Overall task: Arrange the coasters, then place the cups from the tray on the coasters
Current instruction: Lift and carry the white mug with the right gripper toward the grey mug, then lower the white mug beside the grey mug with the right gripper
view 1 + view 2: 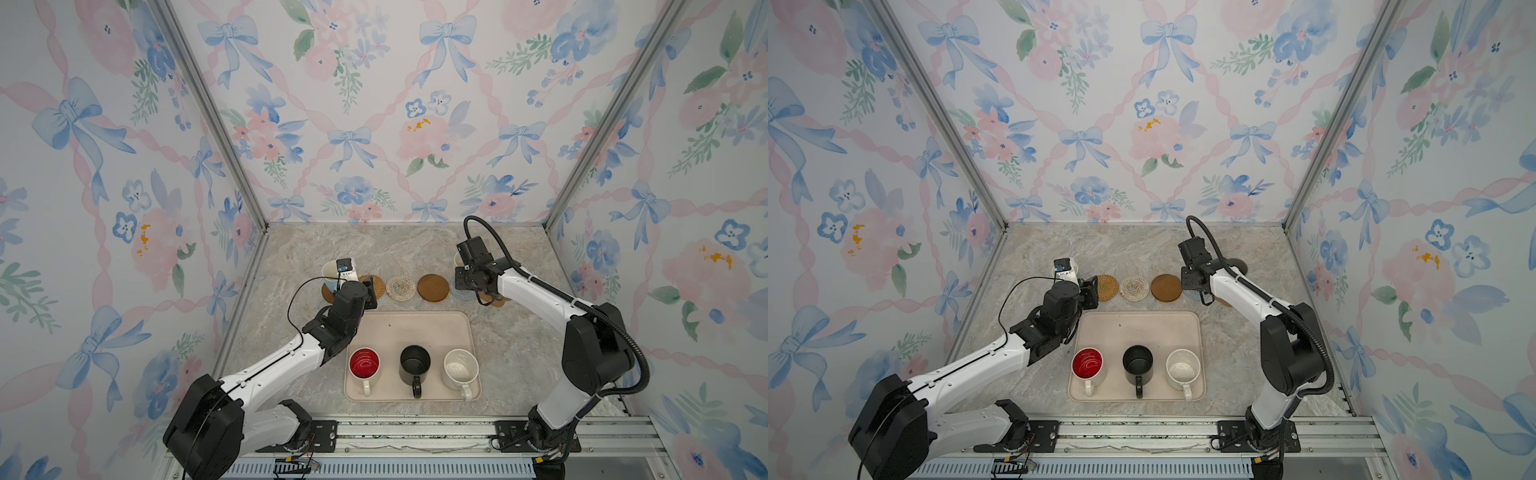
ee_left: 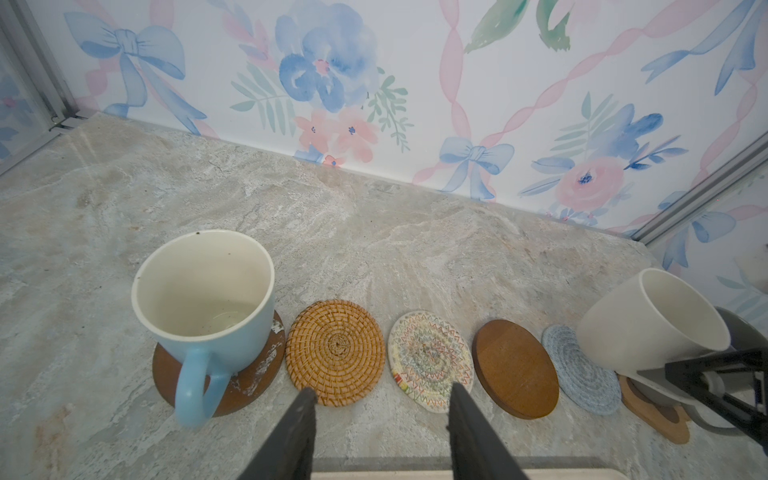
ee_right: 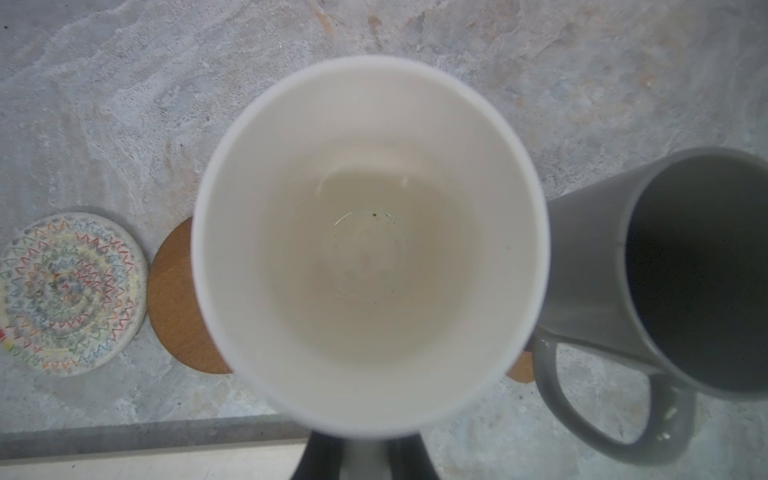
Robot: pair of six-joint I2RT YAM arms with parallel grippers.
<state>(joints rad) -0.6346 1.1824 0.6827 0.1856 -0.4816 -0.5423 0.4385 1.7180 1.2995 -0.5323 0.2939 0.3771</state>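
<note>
three mugs (image 1: 414,365) in tray (image 1: 409,332), coaster row (image 1: 400,287) behind tray

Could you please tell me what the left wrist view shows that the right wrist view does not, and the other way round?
Only the left wrist view: the light blue mug standing on a brown disc, the rattan coaster, the blue-grey coaster, and the open left gripper. Only the right wrist view: the inside bottom of the cream mug, seen straight down, and the whole handle of the grey mug. Both: the cream mug, grey mug, cream woven coaster, second brown disc and marble tabletop.
</note>
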